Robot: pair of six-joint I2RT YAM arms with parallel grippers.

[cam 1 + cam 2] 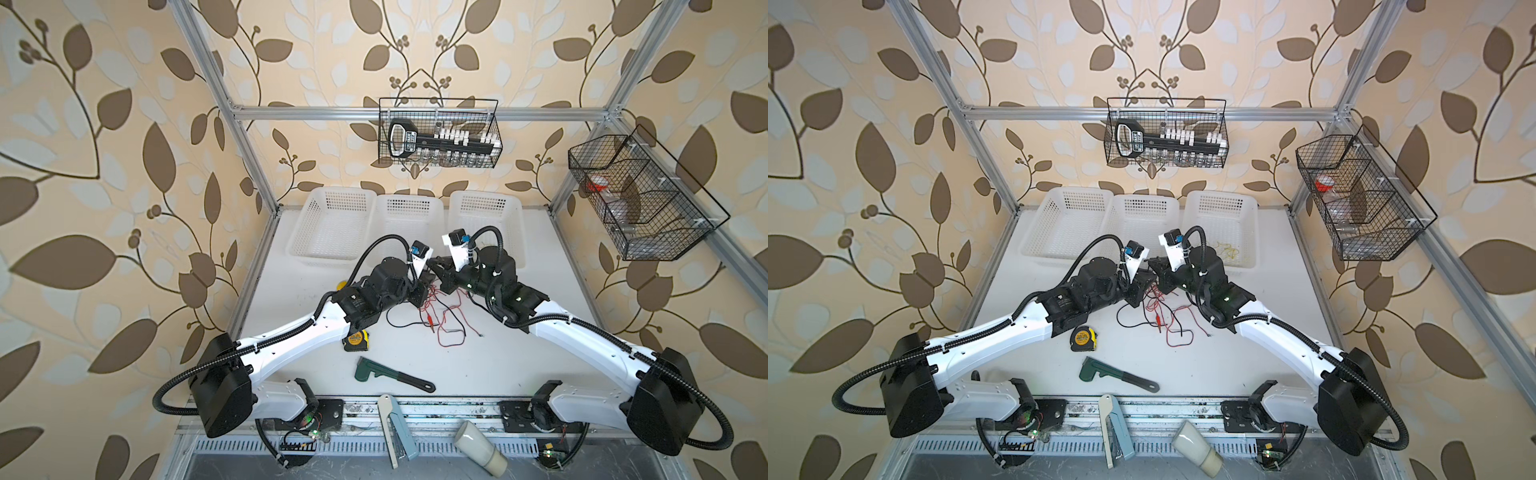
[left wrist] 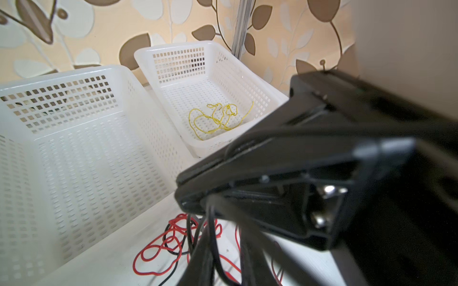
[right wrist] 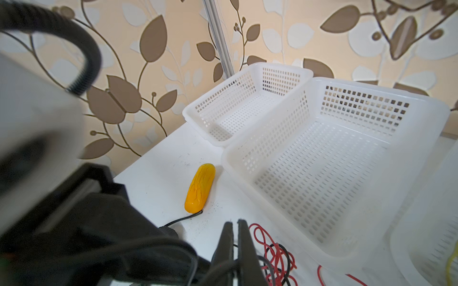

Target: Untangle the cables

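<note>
Both arms bend inwards, meeting before the white baskets (image 1: 409, 198) on the desk (image 1: 498, 365), whose right side is bare. Red and black cables (image 1: 446, 322) lie tangled under them; a yellow cable (image 2: 215, 118) lies in the basket on the right. The right tool (image 3: 235, 225) is shut above those cables, the left tool (image 2: 223, 262) slightly apart. The tape measure (image 1: 355, 338) label is unreadable.

Both top views: high overhead, down onto whole table (image 1: 498, 357). Wrist views: close, low, sharing middle basket (image 2: 74, 73).
</note>
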